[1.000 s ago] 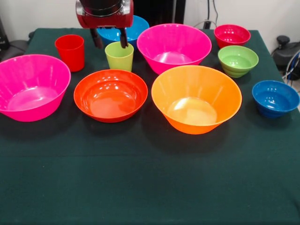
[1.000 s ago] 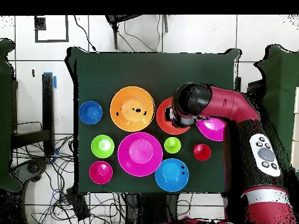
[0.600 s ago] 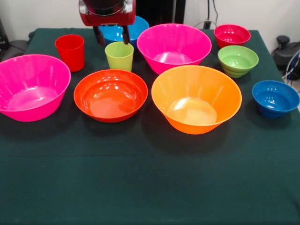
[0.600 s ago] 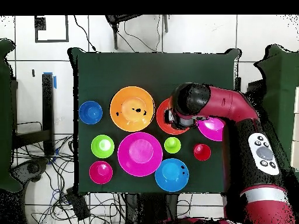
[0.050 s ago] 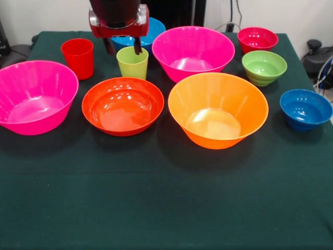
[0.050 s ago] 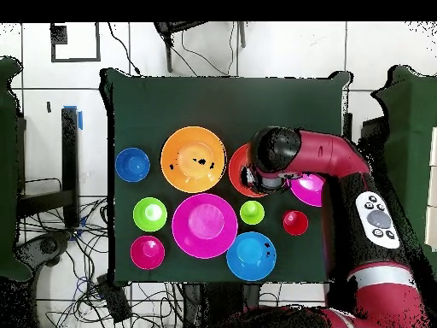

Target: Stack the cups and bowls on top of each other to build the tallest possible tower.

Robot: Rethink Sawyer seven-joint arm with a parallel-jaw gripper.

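The gripper (image 5: 123, 47) is held open in front of the lime cup (image 5: 132, 62), which stands behind the red-orange bowl (image 5: 123, 105). Its rim should be straddled squarely before closing.

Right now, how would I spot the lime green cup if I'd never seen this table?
In the front view, find the big orange bowl in the middle of the green table. Left of it sits a red-orange bowl, and the lime green cup stands just behind that. It is a small handleless tumbler, like the red cup further left.
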